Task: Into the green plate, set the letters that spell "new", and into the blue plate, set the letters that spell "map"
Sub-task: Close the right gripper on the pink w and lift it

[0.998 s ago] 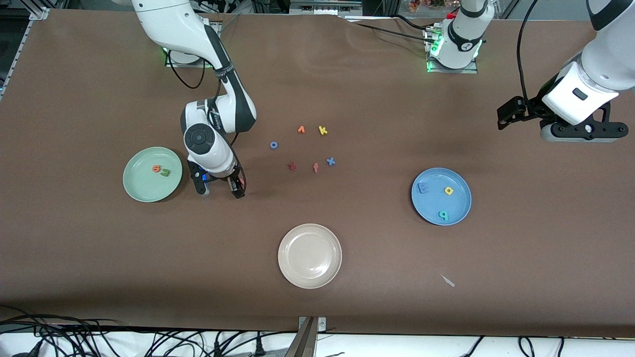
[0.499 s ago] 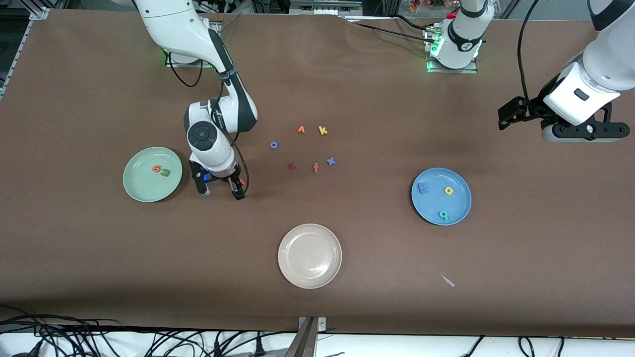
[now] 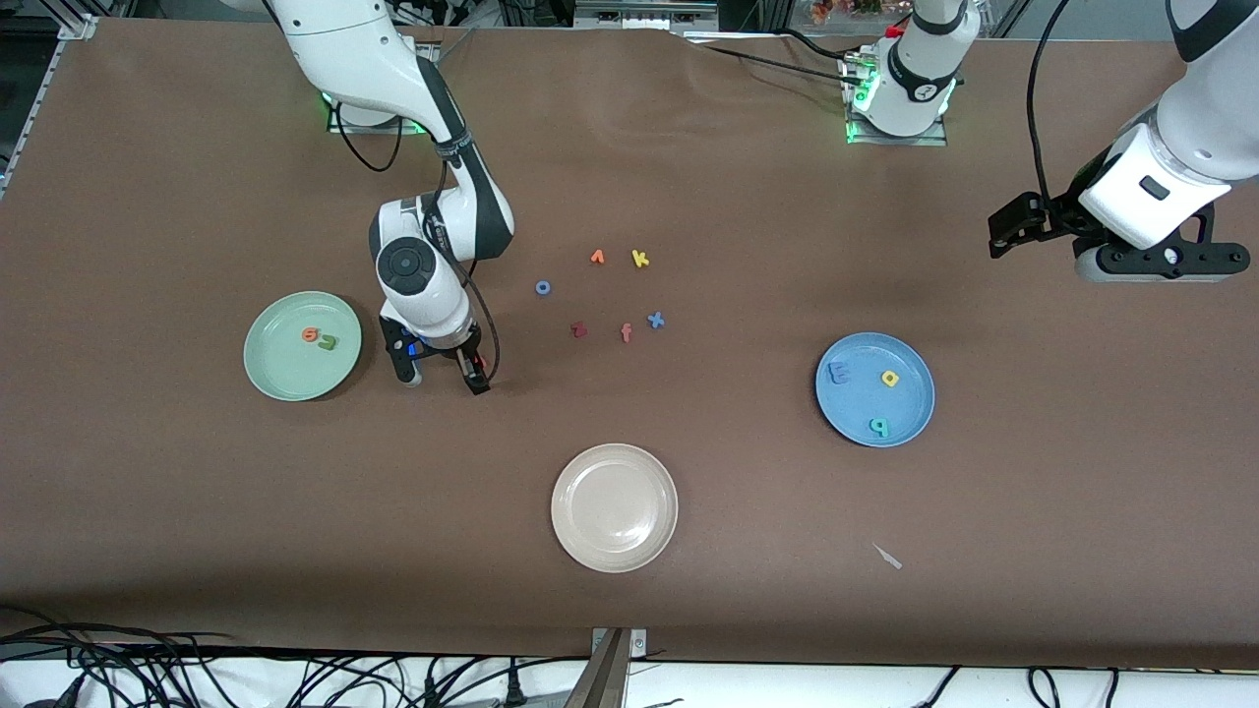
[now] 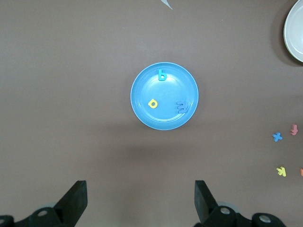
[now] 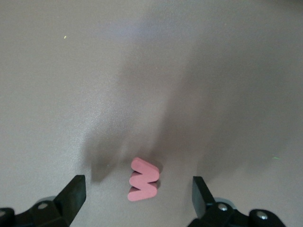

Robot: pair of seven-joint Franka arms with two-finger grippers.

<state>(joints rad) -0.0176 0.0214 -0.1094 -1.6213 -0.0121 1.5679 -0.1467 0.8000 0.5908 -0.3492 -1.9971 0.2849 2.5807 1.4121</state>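
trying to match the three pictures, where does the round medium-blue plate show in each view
Front view: the round medium-blue plate lies toward the left arm's end of the table, holding three foam letters.
Left wrist view: the same plate sits mid-picture, above the open left gripper.
Right wrist view: not in it; only a salmon-red foam "w".
Shared landmark: the beige plate, in the front and left wrist views.

White arms, black joints and claws, black cables.
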